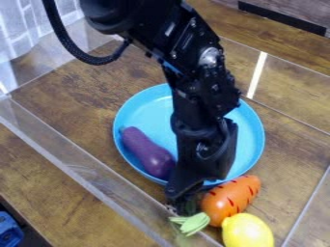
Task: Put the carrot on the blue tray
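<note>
The carrot (230, 196) is orange with a light green top (194, 224). It lies on the wooden table just off the near edge of the round blue tray (129, 127). My black arm reaches straight down over the tray. Its gripper (180, 200) sits low at the carrot's left, beside the leafy end. The jaws look open with nothing held. Whether the fingertips touch the carrot is unclear, since the arm hides part of the tray and of the carrot.
A purple eggplant (146, 154) lies slanted on the tray's left half. A yellow lemon (248, 232) rests right next to the carrot at the bottom edge. Clear plastic walls (77, 169) fence the wooden table in front and on the right.
</note>
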Available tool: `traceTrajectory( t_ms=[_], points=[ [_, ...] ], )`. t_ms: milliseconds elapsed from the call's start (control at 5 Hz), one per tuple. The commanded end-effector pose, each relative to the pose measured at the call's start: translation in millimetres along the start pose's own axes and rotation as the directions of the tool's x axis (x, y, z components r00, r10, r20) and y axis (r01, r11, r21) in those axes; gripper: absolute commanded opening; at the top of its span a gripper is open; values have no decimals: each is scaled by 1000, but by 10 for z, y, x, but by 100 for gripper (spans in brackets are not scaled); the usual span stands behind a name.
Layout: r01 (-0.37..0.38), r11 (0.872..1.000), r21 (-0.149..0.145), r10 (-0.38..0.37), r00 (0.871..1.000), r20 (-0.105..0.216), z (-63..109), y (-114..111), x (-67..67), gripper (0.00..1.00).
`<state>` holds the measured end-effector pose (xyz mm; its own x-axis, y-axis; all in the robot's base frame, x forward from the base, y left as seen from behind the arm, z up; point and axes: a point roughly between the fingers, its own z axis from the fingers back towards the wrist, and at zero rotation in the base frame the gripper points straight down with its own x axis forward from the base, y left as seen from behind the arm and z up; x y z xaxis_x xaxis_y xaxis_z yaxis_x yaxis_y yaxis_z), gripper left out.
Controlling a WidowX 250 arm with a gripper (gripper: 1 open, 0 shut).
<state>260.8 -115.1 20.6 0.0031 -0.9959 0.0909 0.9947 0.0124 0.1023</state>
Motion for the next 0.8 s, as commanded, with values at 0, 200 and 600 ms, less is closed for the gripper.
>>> traceTrajectory(
  t_ms=[0, 200, 600],
  points=[
    [35, 998, 45, -36, 999, 20, 76, 90, 108, 100],
    [-13, 998, 61, 12, 1000, 12, 57, 117, 118, 100],
    [-59, 994, 89, 58, 998, 10, 34, 192, 148, 100]
  ],
)
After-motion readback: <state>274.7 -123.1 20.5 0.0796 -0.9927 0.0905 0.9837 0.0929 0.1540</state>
